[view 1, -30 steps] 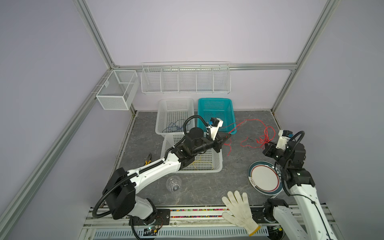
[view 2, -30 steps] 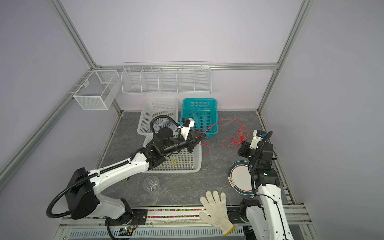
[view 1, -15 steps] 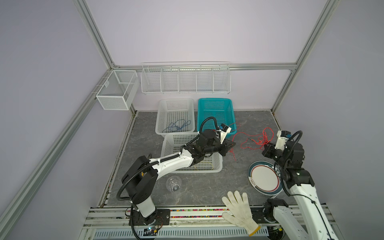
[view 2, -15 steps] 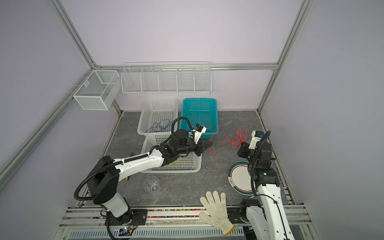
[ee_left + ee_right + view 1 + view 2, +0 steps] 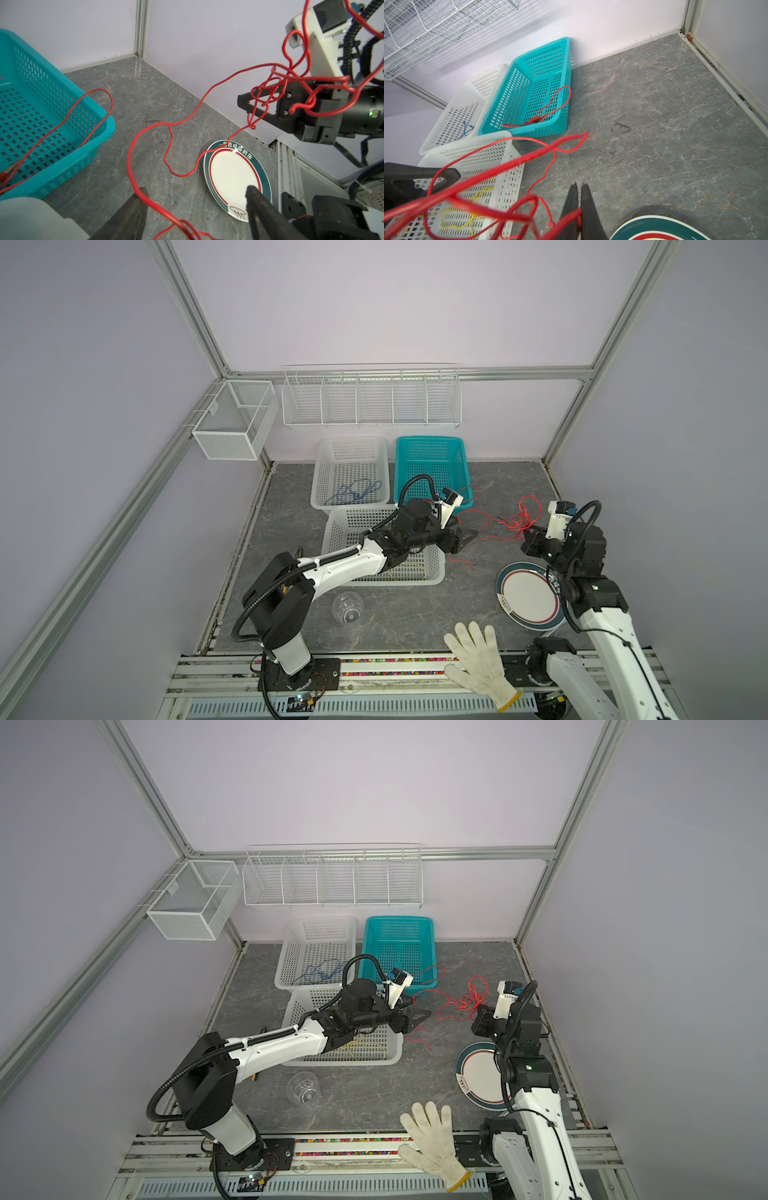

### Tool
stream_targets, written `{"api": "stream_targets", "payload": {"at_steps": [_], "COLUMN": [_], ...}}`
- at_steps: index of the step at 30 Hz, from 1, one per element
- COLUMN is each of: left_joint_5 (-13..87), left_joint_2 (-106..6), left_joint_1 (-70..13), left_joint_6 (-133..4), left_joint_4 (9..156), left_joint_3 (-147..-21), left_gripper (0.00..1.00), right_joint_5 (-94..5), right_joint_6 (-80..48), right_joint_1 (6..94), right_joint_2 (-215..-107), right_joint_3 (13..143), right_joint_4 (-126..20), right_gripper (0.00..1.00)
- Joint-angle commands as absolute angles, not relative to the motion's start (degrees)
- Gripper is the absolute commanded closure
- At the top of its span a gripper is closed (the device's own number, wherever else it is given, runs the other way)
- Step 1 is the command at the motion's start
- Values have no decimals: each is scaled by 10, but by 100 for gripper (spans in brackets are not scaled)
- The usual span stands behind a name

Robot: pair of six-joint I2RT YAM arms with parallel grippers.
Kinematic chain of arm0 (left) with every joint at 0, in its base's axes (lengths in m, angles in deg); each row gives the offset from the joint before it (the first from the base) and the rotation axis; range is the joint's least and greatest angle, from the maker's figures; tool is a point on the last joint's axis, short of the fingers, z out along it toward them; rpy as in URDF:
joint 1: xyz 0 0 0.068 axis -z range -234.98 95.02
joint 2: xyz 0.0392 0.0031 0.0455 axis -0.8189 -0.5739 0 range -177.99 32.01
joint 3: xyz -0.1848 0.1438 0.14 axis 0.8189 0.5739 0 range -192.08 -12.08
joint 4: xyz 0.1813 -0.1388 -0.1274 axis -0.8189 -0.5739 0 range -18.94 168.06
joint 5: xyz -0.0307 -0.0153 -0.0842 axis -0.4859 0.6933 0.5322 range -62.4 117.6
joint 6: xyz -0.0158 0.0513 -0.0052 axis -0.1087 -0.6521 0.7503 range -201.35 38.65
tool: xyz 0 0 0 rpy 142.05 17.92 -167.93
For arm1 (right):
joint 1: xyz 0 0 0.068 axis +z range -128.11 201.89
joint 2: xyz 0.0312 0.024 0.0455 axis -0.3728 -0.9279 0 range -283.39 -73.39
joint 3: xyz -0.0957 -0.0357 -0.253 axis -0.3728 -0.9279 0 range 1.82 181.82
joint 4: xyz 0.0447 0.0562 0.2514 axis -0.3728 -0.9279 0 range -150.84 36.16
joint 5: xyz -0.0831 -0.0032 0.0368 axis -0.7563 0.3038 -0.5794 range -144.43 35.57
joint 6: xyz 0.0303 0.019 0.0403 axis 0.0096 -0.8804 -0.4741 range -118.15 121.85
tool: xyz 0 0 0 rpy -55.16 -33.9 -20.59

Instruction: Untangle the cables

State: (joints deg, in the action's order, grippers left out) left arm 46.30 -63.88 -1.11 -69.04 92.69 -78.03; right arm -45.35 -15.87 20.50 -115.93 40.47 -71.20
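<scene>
- Lilac walls and aluminium framing enclose a grey marbled bench (image 5: 374, 626).
- Stretched low over the front white basket (image 5: 415, 578) lies the left arm (image 5: 345, 564). Its left end effector (image 5: 468, 536) reaches past the basket's right rim, fingers spread wide.
- Folded upright above the plate (image 5: 528, 597) stands the right arm (image 5: 582, 547). Its right end effector (image 5: 579, 187) faces the left one, fingers pressed together and pinching the red cable (image 5: 128, 166).
- From inside the teal basket (image 5: 517, 83) the red cable runs over the rim and across the bench into a snarl wrapped around the right end effector. One strand crosses a left finger; whether they touch is unclear.
- In the back white basket (image 5: 351, 448) sits the blue cable (image 5: 353, 491).
- In the front white basket lies the yellow cable (image 5: 475, 216), partly hidden under the left arm.
</scene>
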Motion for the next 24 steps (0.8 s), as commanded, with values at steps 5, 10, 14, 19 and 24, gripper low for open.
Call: {"api": "stream_targets", "payload": {"at_steps": [5, 10, 14, 19, 24], "left_joint_5": [440, 430, 455, 477, 468], "left_joint_2": [-589, -582, -579, -579, -568], "left_joint_1": [-8, -8, -8, -8, -9], "left_joint_6": [-730, -742, -752, -770, -798], "left_joint_4": [935, 937, 949, 945, 929], "left_joint_3": [-761, -752, -742, -736, -720], "left_gripper": [1, 1, 1, 1, 1], "right_joint_5": [-389, -376, -388, -388, -366], "right_joint_6": [-131, -130, -130, -130, -126], "right_joint_1": [209, 209, 208, 209, 209], "right_joint_2": [-1173, -1184, -1185, -1195, -1218], "right_joint_3": [432, 437, 442, 444, 451], "right_joint_4": [-707, -701, -695, -679, -668], "right_gripper": [93, 93, 93, 94, 93]}}
